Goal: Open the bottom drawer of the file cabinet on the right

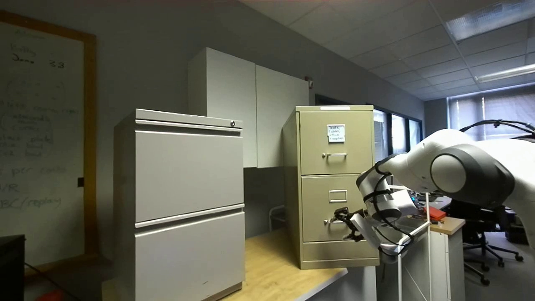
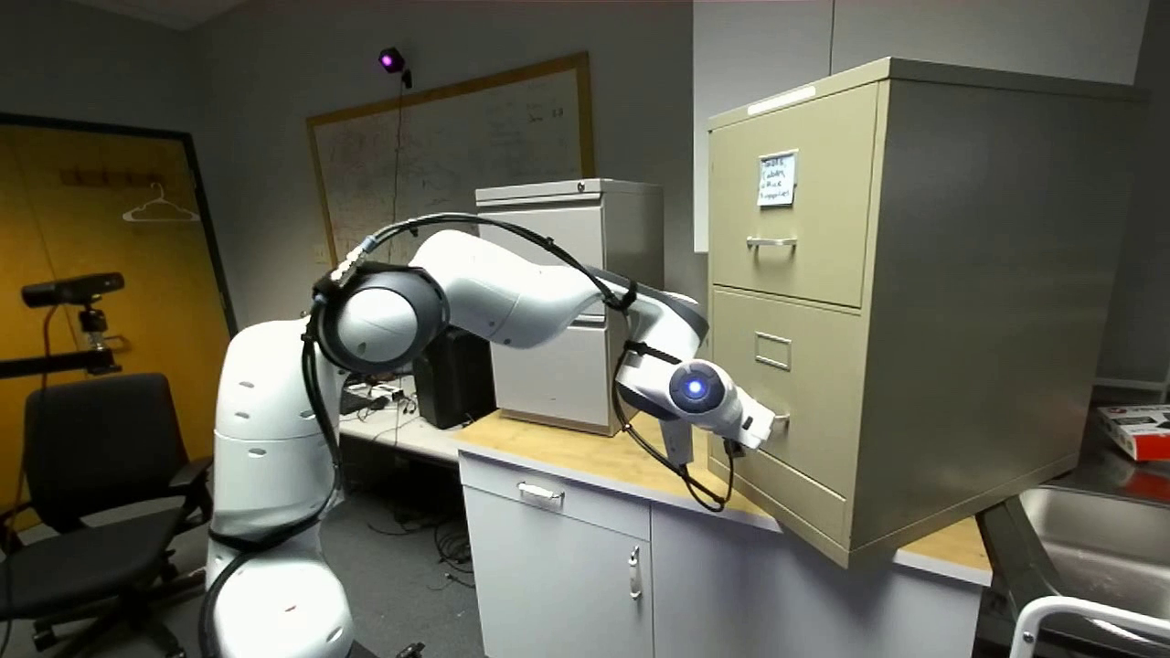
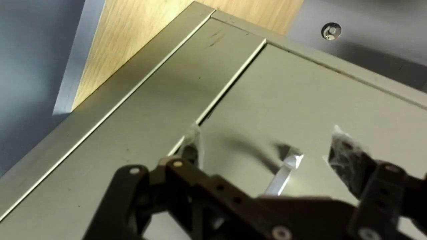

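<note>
Gripper (image 3: 266, 141) spread wide, nothing clamped; handle (image 3: 283, 178) shows between fingers (image 3: 348, 160) in wrist view, contact unclear. Handle sits on bottom drawer (image 1: 315, 209), closed, lower front of file cabinet (image 1: 289, 188). Upper drawer (image 1: 313, 144) with white label (image 1: 336, 133) also closed. File cabinet on wood-tone counter (image 1: 267, 255), front corner past edge; grey cabinet (image 1: 188, 175) apart, same counter.

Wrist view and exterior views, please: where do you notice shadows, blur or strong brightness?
Wrist view: the pincer looks soft, and shadows fall on the bottom drawer beside its handle; in an exterior view, the rear window shines bright, the whiteboard is dim.
</note>
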Robot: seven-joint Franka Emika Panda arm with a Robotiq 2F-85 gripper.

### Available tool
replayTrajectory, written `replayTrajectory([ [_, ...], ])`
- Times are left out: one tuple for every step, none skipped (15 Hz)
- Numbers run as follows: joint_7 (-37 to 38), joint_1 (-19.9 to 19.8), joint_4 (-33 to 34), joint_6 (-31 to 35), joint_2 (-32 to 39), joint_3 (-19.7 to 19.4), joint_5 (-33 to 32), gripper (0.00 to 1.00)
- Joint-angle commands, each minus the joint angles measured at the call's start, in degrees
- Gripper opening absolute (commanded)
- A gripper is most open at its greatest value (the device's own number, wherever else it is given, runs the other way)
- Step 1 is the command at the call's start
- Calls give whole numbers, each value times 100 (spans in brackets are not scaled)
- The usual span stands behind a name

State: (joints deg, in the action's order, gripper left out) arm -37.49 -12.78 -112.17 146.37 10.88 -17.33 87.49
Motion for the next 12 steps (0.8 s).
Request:
replayTrajectory([
  [-548,190,-623,634,-594,126,399,100],
  [-676,212,-680,714,-657,115,564,100],
  [-777,223,-714,809,-704,94,729,100],
  [-878,210,-733,856,-747,67,898,100],
  [-979,184,-747,886,-790,44,1057,100],
  [-1065,149,-738,902,-834,13,1218,100],
  [-1143,121,-715,912,-870,-19,1355,100],
  [-1220,98,-672,925,-885,-49,1489,100],
  [-1241,71,-610,920,-886,-77,1564,100],
  [-1250,46,-527,909,-855,-97,1624,100],
  [-1225,24,-465,905,-829,-110,1630,100],
  [-1202,-3,-367,861,-755,-124,1636,100],
])
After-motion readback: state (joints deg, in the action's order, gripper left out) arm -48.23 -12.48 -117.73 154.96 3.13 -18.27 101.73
